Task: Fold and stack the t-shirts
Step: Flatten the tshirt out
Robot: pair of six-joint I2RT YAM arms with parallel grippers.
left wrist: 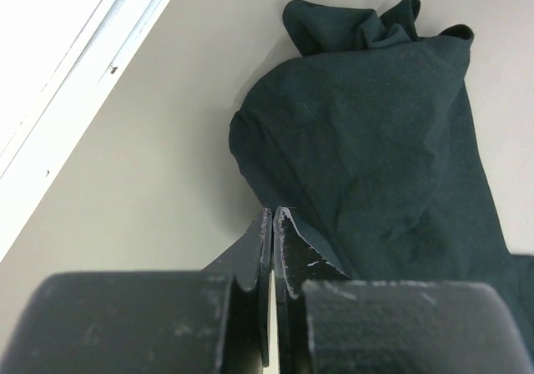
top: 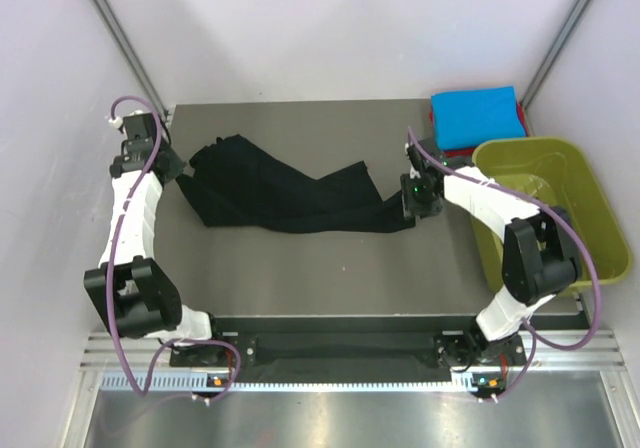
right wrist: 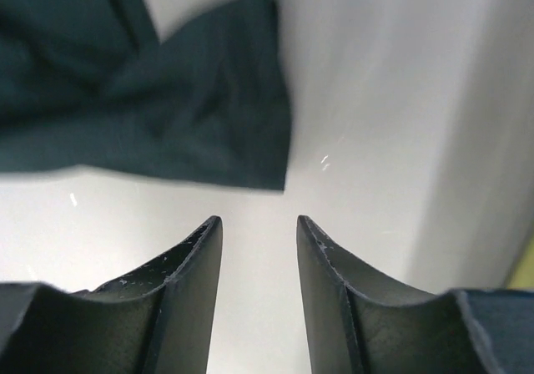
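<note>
Black t-shirt (top: 290, 196) lies stretched across worktop (top: 300, 268) for folding: left fingers (left wrist: 274, 224) closed, seemingly pinching its edge; right fingers (right wrist: 204, 249) parted, empty.

Left arm: rises from its base at the near left corner, elbow bent low by the base, white forearm running away toward the far left.
Left wrist: black, at the far left, turned inward toward the middle.
Left gripper (left wrist: 274, 217): fingers (left wrist: 254, 257) pressed flat together, only a hairline seam between them; whether any cloth is pinched there I cannot tell.
Right arm: climbs from its base at the near right, black elbow joint jutting out to the right, white forearm angling back inward and away.
Right wrist: black, with a small green light showing.
Right gripper (right wrist: 259, 224): fingers (right wrist: 200, 249) parted with a clear gap, nothing between them.
</note>
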